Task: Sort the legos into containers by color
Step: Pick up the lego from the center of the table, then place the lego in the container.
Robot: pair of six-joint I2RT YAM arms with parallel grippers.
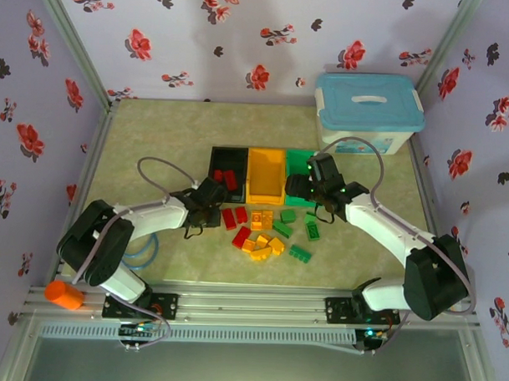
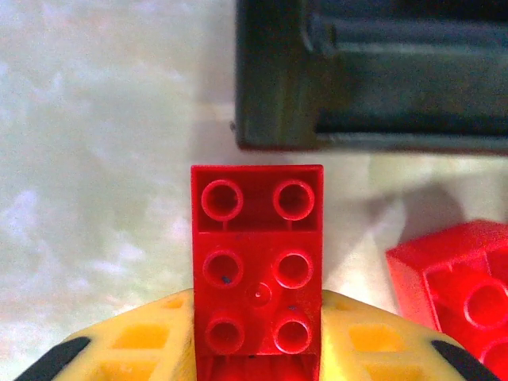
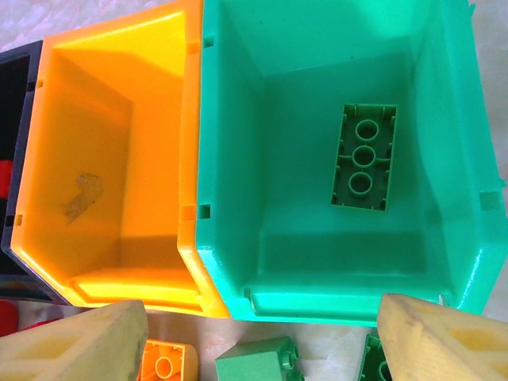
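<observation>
The left end effector (image 1: 207,202) sits on the counter (image 1: 156,137) just in front of the black bin (image 1: 215,168). In the left wrist view, the left end effector (image 2: 256,341) is closed on a red brick (image 2: 256,270), its yellow pads (image 2: 135,337) pressing both long sides. The brick's six studs face the camera and its far end points at the black bin (image 2: 373,71), close to the wall but apart from it. Whether the brick is lifted off the counter, I cannot tell. A second red brick (image 2: 460,278) lies to its right.

The right end effector (image 1: 309,186) hangs over the near edge of the green bin (image 1: 299,161). In the right wrist view, the right end effector (image 3: 262,341) is spread wide with nothing between its fingers (image 3: 79,349). One green brick (image 3: 363,157) lies in the green bin (image 3: 238,159), hollow side up. The orange bin (image 3: 95,143) touches it on the left and holds no bricks.

The three bins stand in a row: black, orange (image 1: 265,191), green. Red pieces (image 1: 227,178) lie in the black one. In front of the row, loose bricks (image 1: 261,232) in red, orange-yellow and green are scattered on the counter between the two arms.

A white tub (image 1: 368,119) with a blue lid stands at the far right corner. An orange cylinder (image 1: 64,294) lies near the left arm's base.
</observation>
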